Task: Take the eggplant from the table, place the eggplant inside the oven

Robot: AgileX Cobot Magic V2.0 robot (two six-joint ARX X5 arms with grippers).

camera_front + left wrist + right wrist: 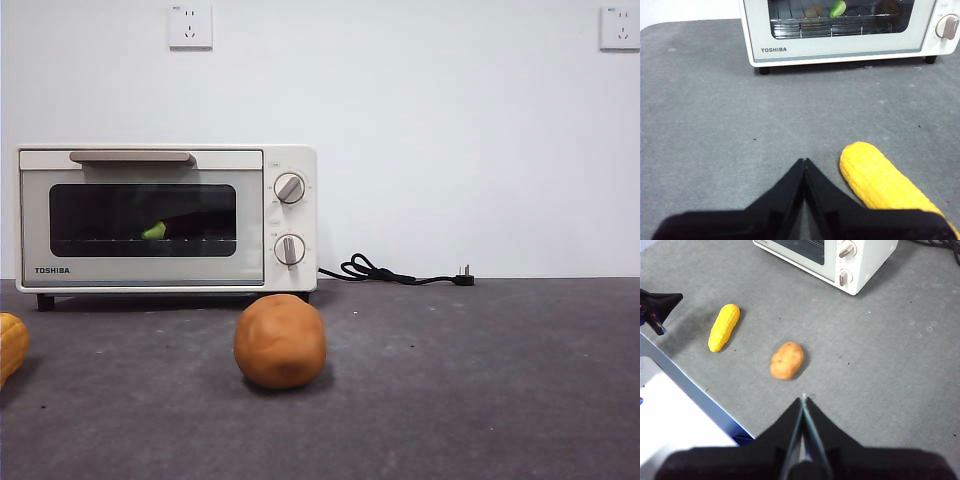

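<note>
Front view: the oven [165, 218] stands at the back left of the worktop [480, 380], door closed. Behind the glass the eggplant [185, 226] lies on the rack, green cap [154, 232] to the left. A potato [280, 341] sits in front of the oven; corn [10, 345] shows at the left edge; a black cord [400, 273] trails from the oven along the wall.

Left wrist view: left gripper [804, 161] hangs over the worktop, fingers [785, 187] pressed together, holding nothing. The corn [885, 185] lies just beside it. The eggplant's cap [838, 8] shows through the oven door.

Right wrist view: right gripper [803, 397] hangs high, fingers [790, 422] closed and empty. The potato [786, 360] is near, the corn [724, 326] farther off, the oven [840, 257] beyond.
</note>
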